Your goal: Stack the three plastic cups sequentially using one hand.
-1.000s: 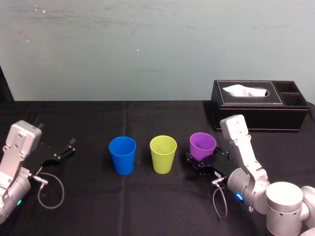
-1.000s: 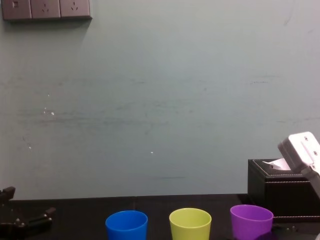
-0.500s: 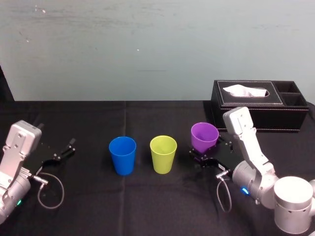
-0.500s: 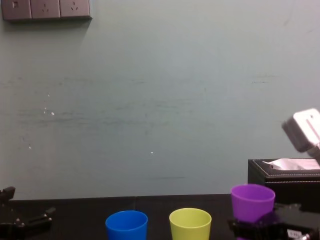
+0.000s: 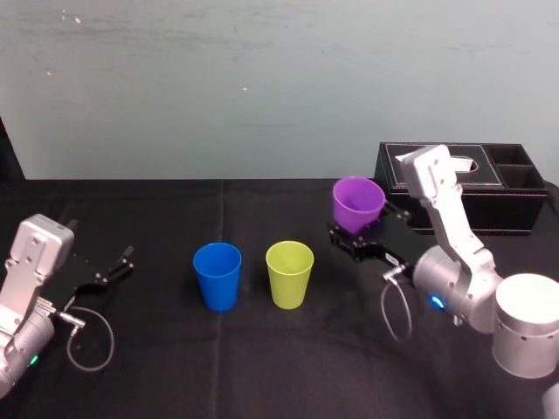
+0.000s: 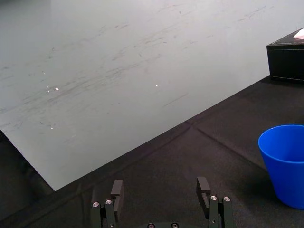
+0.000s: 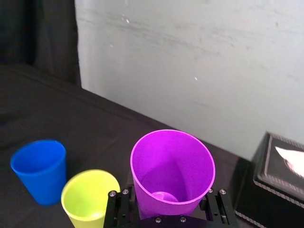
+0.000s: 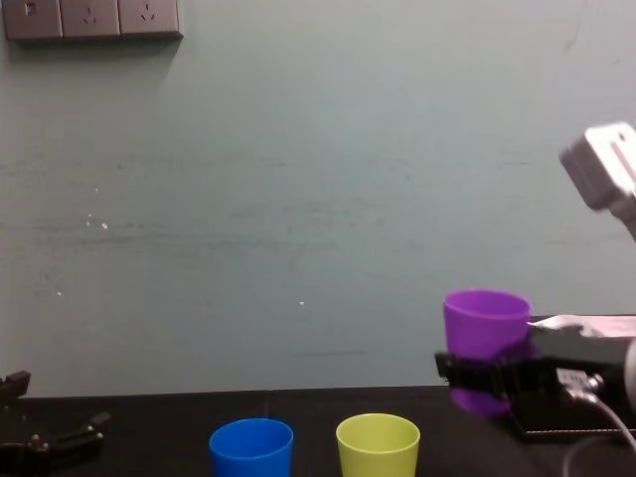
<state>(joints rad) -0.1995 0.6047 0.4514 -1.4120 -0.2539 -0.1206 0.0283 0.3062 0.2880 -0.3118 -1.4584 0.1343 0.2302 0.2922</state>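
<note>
My right gripper (image 5: 356, 239) is shut on the purple cup (image 5: 357, 203), which hangs upright in the air, up and to the right of the yellow-green cup (image 5: 289, 273). The chest view shows the purple cup (image 8: 485, 346) well above the table, with black fingers (image 8: 467, 372) around its lower part. The right wrist view looks into the purple cup (image 7: 172, 174), held between the two jaws, with the yellow-green cup (image 7: 90, 197) and the blue cup (image 7: 39, 170) below. The blue cup (image 5: 217, 275) stands on the black table left of the yellow-green one. My left gripper (image 5: 109, 270) rests open at the far left.
A black tissue box (image 5: 461, 185) stands at the back right, just behind my right arm. The left arm's own cable loops from its gripper. The black tablecloth (image 5: 262, 367) covers the whole table, with the pale wall behind it.
My right gripper has lifted the purple cup off the table and carried it up and slightly left. The blue and yellow-green cups and the left arm have stayed put.
</note>
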